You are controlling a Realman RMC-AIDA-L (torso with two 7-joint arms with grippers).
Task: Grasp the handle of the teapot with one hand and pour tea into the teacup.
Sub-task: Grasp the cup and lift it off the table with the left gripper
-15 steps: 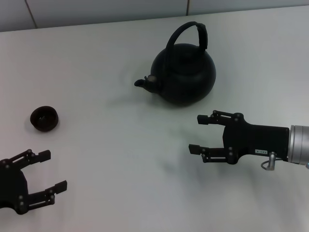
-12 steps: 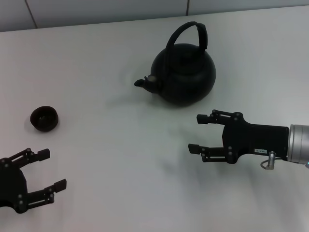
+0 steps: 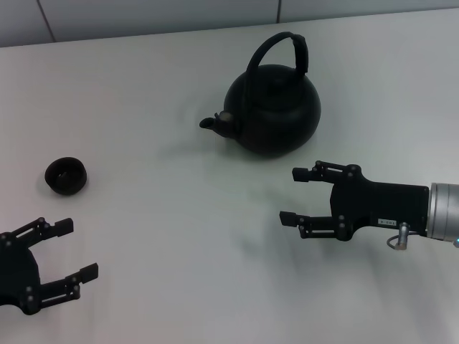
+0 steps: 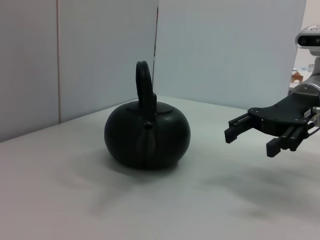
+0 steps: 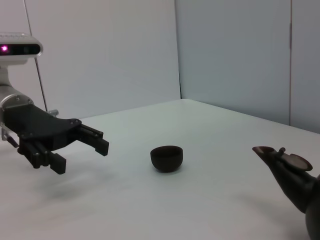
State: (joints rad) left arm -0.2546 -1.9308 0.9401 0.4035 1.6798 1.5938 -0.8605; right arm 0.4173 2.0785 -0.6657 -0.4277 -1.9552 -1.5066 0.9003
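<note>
Nearest the robot, the left end effector (image 3: 66, 251) hung low at the counter's (image 3: 158, 215) near left corner, its fingers spread and holding nothing. The right end effector (image 3: 295, 195) hovered a little farther out on the right side, fingers likewise spread and empty, pointing toward the middle of the counter. Bare counter lay between the two and all around each.

The teacup (image 3: 66, 175) sat upright just beyond the left end effector, near but apart from it, with open surface on every side. Farther back, the teapot (image 3: 276, 107) stood upright beyond the right end effector and clear of it, spout toward the robot's left, handle (image 3: 280, 49) arched above the lid. Behind the teapot the counter's far edge met a pale wall (image 3: 143, 18).
</note>
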